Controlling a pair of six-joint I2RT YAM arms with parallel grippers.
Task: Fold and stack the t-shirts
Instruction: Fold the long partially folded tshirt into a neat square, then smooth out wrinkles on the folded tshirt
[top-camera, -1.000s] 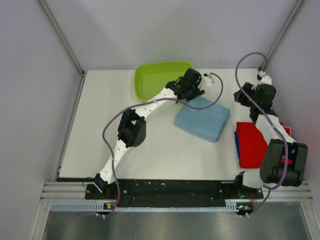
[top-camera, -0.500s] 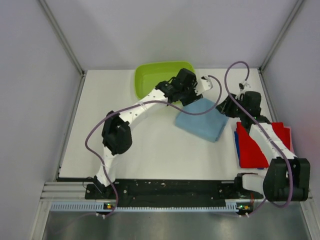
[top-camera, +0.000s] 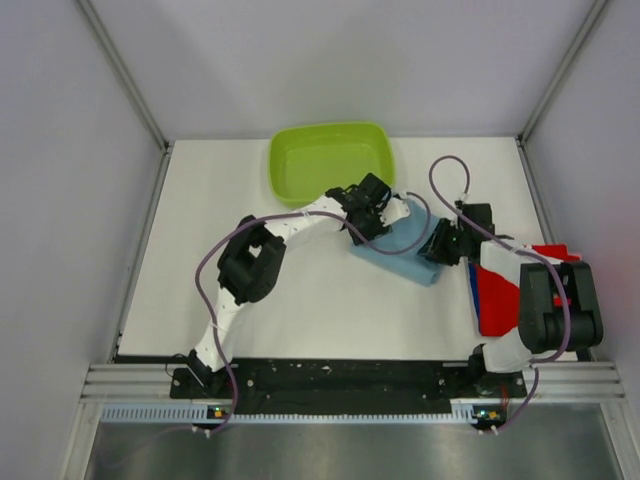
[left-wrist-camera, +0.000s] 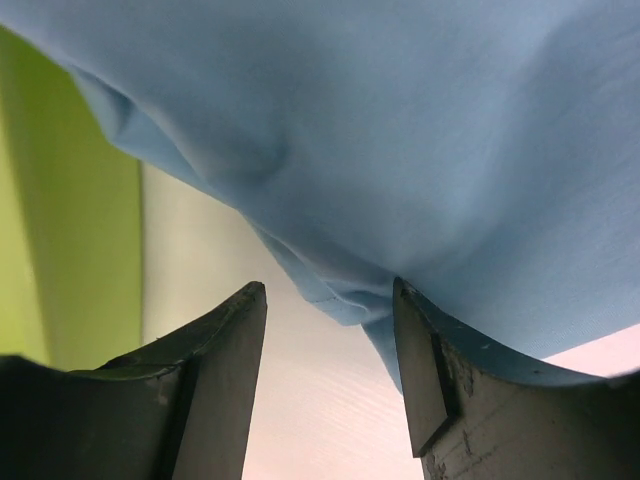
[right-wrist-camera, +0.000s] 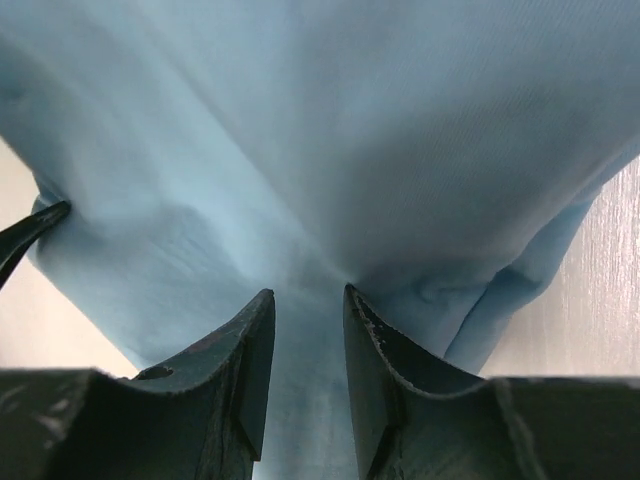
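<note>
The folded light blue t-shirt (top-camera: 408, 252) lies on the white table, right of centre. My left gripper (top-camera: 378, 224) is at its back left edge. In the left wrist view the left gripper (left-wrist-camera: 330, 300) is open, with the shirt's (left-wrist-camera: 400, 150) hem between the fingertips and bare table in the gap. My right gripper (top-camera: 441, 246) is at the shirt's right edge. In the right wrist view the right gripper (right-wrist-camera: 308, 300) has its jaws part open over the shirt (right-wrist-camera: 330, 150), and creases converge at them. A folded red t-shirt (top-camera: 497, 295) lies on a darker blue one (top-camera: 473, 290) at the right.
A lime-green plastic basin (top-camera: 290, 175) stands at the back, just behind the left gripper, and shows in the left wrist view (left-wrist-camera: 60, 200). The right arm lies over the red and blue stack. Grey walls close the table in on three sides.
Both grippers have come down and in onto the light blue shirt, the left from beside the basin, the right from the back right. The shirt's right edge has been pushed in a little.
</note>
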